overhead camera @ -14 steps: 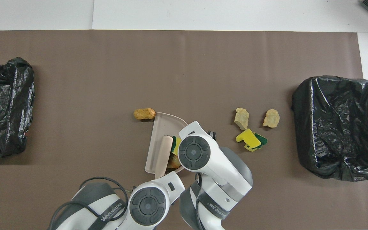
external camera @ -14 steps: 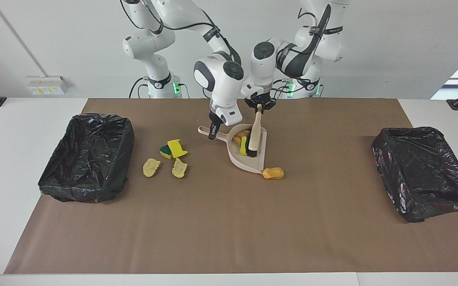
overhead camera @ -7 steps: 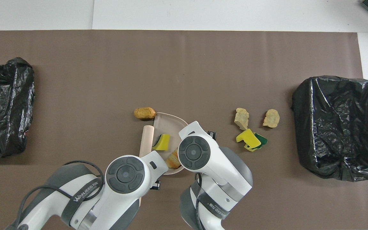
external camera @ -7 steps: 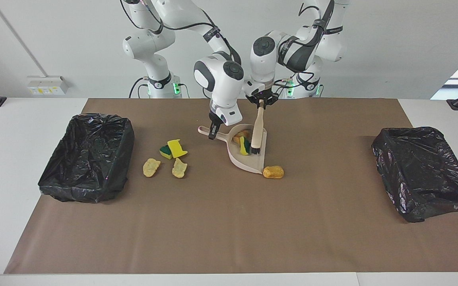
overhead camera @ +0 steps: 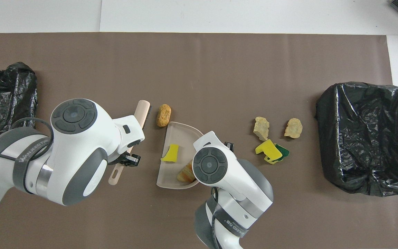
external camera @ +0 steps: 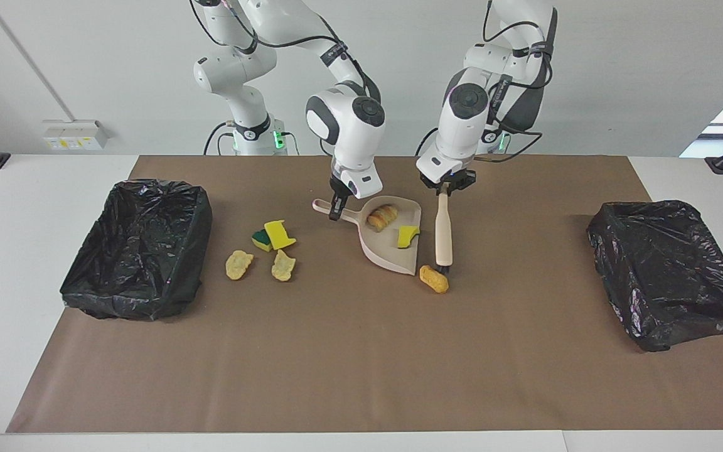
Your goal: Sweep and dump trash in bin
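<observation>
On the brown mat (external camera: 349, 351), seen from the facing camera, a black-lined bin (external camera: 139, 248) sits at the right arm's end of the table. Beside it lie two tan bread chunks (external camera: 239, 264) and a yellow-and-green sponge piece (external camera: 273, 236), loose on the mat. At centre, the right gripper (external camera: 336, 210) is clamped on the handle of the beige dustpan (external camera: 393, 251), whose open mouth faces away from the robots and toward the left arm's end. Inside the pan rest a golden bread roll (external camera: 382, 215) and a small yellow sponge scrap (external camera: 407, 235). Just off the pan's lip lies another golden chunk (external camera: 433, 279), its long axis slanting away from the robots and toward the left arm's end. The left gripper (external camera: 444, 188) grips the handle of the brush (external camera: 443, 235), which is held almost level, bristles down beside that chunk. A second black-lined bin (external camera: 672, 273) sits at the left arm's end.
</observation>
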Robot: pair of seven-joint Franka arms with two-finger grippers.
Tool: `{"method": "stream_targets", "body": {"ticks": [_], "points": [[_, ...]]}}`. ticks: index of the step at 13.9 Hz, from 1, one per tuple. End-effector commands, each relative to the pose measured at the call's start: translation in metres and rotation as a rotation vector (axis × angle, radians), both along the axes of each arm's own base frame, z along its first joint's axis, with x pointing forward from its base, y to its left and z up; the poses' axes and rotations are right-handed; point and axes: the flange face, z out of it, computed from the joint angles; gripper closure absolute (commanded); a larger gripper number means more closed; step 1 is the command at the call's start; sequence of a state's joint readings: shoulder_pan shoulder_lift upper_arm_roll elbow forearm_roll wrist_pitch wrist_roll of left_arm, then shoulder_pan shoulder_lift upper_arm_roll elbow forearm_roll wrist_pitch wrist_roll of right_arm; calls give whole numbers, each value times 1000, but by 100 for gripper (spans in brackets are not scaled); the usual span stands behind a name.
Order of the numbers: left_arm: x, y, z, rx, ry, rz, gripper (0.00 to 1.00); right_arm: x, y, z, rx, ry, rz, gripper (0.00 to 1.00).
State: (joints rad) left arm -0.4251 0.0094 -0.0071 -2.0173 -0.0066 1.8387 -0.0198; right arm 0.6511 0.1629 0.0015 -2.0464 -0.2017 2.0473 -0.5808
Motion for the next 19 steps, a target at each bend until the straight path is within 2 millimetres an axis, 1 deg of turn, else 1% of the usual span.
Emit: {"method": "stream_targets", "body": {"ticks": [1, 2, 4, 5, 6, 8, 10, 11, 12, 14, 15, 16, 17, 19], "points": [[48, -1, -13, -6, -31, -92, 100, 0, -3, -1, -5, 3, -21, 100], [71, 3, -20, -19, -55, -106, 100, 1, -3, -1, -5, 3, -23, 100], [104, 4, -29, -33, -81, -90, 100, -1, -3, -1, -9, -2, -53, 100], [113, 3, -35, -35, -79, -88, 100, -4, -4, 0, -22, -7, -119, 100], [114, -1, -38, -48, -96, -120, 100, -10, -4, 0, -48, -2, -195, 100], [115, 1, -39, -66, -95, -223, 100, -18, 2, 1, -35, 11, -316, 100], [104, -4, -55, -60, -48, -266, 100, -19, 4, 1, -33, 8, -344, 100], [95, -3, -62, -58, -17, -304, 100, -20, 5, 1, -33, 8, -342, 100], [84, 1, -63, -55, 23, -342, 100, -20, 5, 1, -33, 8, -342, 100], [63, 6, -69, -46, 93, -361, 100, -20, 5, 1, -33, 9, -341, 100], [55, 5, -69, -42, 116, -368, 100, -20, 5, 1, -33, 8, -342, 100], [39, -8, -72, -34, 138, -388, 100, -20, 5, 1, -33, 8, -342, 100], [19, -22, -72, -24, 148, -410, 100, -19, 4, 1, -33, 8, -344, 100], [-6, -39, -70, 0, 156, -393, 100, -19, 4, 1, -33, 8, -344, 100]]}}
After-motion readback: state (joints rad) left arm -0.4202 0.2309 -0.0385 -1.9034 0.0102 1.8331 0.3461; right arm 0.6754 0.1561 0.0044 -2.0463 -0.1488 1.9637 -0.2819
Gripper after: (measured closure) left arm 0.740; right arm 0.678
